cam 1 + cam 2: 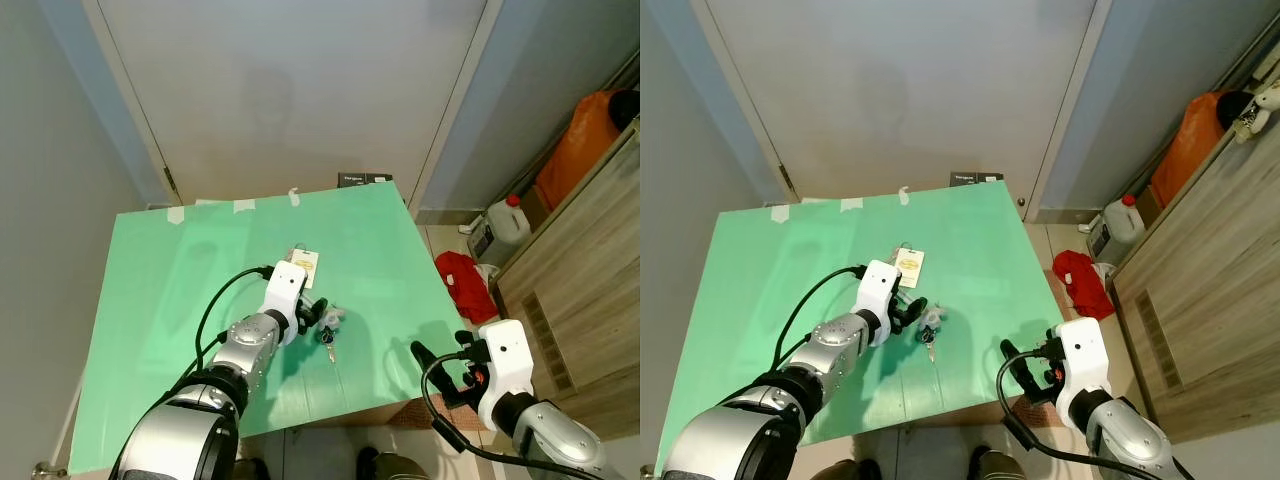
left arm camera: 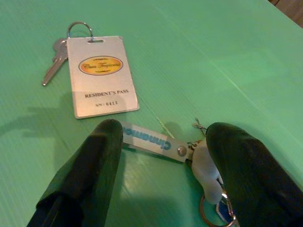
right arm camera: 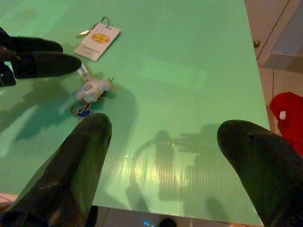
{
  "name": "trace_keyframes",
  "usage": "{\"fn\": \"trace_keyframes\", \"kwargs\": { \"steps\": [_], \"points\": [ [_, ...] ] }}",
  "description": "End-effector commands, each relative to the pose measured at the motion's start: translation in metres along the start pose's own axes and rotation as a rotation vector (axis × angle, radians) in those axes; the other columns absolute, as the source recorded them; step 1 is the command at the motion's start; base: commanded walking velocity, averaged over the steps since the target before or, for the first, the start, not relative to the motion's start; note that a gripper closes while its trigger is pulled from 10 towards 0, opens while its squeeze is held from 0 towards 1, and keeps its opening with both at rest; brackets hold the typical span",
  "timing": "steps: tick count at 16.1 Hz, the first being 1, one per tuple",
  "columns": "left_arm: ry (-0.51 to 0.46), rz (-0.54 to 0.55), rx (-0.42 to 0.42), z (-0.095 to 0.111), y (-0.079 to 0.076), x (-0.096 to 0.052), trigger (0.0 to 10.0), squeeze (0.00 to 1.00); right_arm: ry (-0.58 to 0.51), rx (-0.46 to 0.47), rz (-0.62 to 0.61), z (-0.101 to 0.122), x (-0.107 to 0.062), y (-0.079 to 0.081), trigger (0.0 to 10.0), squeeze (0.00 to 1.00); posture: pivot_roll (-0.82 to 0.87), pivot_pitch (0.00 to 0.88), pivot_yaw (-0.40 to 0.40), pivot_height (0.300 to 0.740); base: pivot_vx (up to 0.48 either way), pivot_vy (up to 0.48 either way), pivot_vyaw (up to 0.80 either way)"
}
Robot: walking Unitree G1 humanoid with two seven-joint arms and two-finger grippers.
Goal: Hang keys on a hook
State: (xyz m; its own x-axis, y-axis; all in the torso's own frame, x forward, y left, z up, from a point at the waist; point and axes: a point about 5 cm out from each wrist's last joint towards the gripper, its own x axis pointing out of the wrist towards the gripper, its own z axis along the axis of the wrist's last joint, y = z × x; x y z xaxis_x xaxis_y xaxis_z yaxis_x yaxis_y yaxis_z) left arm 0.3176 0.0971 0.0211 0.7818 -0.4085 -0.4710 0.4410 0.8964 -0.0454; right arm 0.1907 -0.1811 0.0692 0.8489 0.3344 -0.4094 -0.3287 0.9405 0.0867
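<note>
A keyring lies mid-table, with a grey strap printed in blue, a white charm and a ring with a blue tag. My left gripper is open and low over it. One finger is at the strap's end and the other above the charm, with the strap lying between them. A second set, a white resident's pass card with a silver key, lies just beyond on the table. My right gripper is open and holds nothing, hovering at the table's near right edge.
The green table stands against a closed pale door. To the right, on the floor, are a red cloth, a white jug, an orange bag and a wooden cabinet.
</note>
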Motion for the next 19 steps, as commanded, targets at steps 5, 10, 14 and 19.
{"fn": "trace_keyframes", "kwargs": {
  "steps": [5, 10, 14, 19],
  "points": [
    [0.029, -0.086, 0.063, -0.005, -0.017, 0.003, 10.0, 0.00, 0.005, 0.000, 0.004, 0.000, -0.003, 0.002, 10.0, 0.00, -0.27, 0.139, 0.001, 0.740, 0.000, 0.000, 0.00],
    [0.040, -0.116, 0.080, -0.004, -0.022, 0.004, 10.0, 0.00, 0.012, 0.003, -0.002, -0.001, -0.008, 0.001, 10.0, 0.00, -0.29, 0.149, 0.007, 0.740, 0.000, 0.000, 0.00],
    [0.058, -0.144, 0.052, -0.009, -0.026, 0.004, 10.0, 0.00, 0.024, 0.004, -0.004, -0.003, -0.012, 0.001, 10.0, 0.00, -0.30, 0.160, 0.001, 0.740, 0.000, 0.000, 0.00],
    [0.097, -0.169, 0.055, -0.013, -0.028, 0.003, 10.0, 0.00, 0.031, 0.003, -0.004, -0.003, -0.013, 0.001, 10.0, 0.00, -0.29, 0.161, 0.001, 0.740, 0.000, 0.000, 0.00]
  ]
}}
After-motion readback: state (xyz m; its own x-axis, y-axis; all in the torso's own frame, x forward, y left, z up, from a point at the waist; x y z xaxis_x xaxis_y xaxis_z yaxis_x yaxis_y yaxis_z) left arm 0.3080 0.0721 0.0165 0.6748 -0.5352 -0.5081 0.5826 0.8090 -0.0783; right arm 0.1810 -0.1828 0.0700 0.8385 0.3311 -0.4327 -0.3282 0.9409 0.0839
